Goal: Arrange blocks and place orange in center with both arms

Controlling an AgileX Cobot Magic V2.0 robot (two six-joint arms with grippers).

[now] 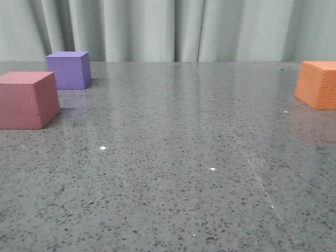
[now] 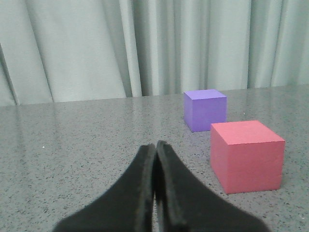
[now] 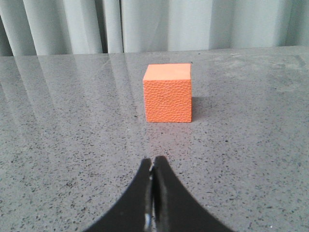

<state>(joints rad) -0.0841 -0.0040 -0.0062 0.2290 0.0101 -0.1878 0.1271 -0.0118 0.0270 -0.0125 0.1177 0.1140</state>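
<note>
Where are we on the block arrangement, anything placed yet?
Nothing looks done: the orange cube sits at the table's far right, the pinkish-red cube and purple cube at far left, the middle bare. Nothing in hand: left tool and right tool are shut, empty. All grasping and placing remains.

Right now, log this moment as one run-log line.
left gripper: shut, empty | right gripper: shut, empty | orange cube: far right | pinkish-red cube, purple cube: left, apart | center: unfilled

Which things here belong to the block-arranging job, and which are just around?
Job:
orange cube
pinkish-red cube
purple cube
left gripper, shut
right gripper, shut

Just around:
speckled table
curtain
</note>
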